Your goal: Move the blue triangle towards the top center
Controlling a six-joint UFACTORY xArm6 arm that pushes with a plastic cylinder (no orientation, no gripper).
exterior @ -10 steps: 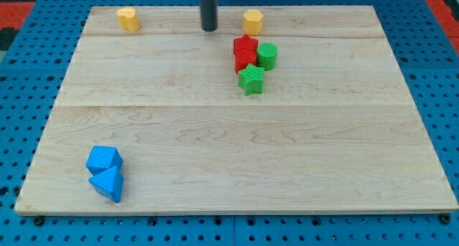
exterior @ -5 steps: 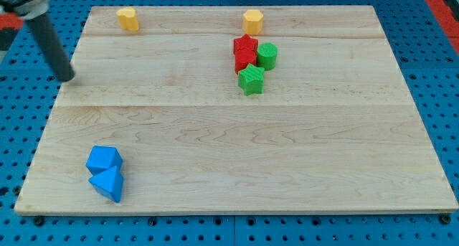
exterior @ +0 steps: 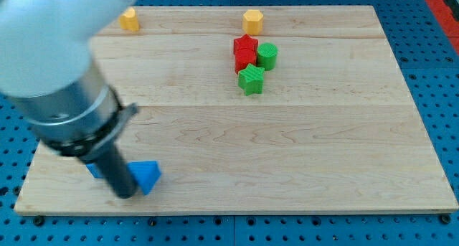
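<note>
- Nearest to you, in the lower left of the frame, the arm fills the corner: a large pale housing blurred at the upper left, a grey collar below it, then the dark rod (exterior: 115, 176) slanting down to the board.
- My tip (exterior: 126, 195) meets the wooden board (exterior: 287, 167) near its bottom left edge. There are no jaws to open or close here; the arm ends in a plain rod, so nothing is clamped.
- The blue triangle (exterior: 147, 176), the block you are asked to move, lies just to the right of the tip, touching or almost touching the rod. Its left part is hidden behind the rod.
- A sliver of a second blue block (exterior: 92, 170) shows just left of the rod; too little is visible to tell its shape.
- The middle of the board lies between these blue blocks and the rest, which sit well apart in the upper part of the frame.
- Right of centre in the upper half, a green star-like block (exterior: 251, 80) sits lowest in a tight cluster.
- Just above it is a red block (exterior: 245, 53), with a green cylinder (exterior: 267, 56) touching its right side.
- Further back, near the top edge, a yellow block (exterior: 252, 21) stands just above the cluster.
- Another yellow block (exterior: 129, 19) stands at the upper left, beside the blurred arm housing.
- Around the board you see a blue pegboard table (exterior: 430, 95).
</note>
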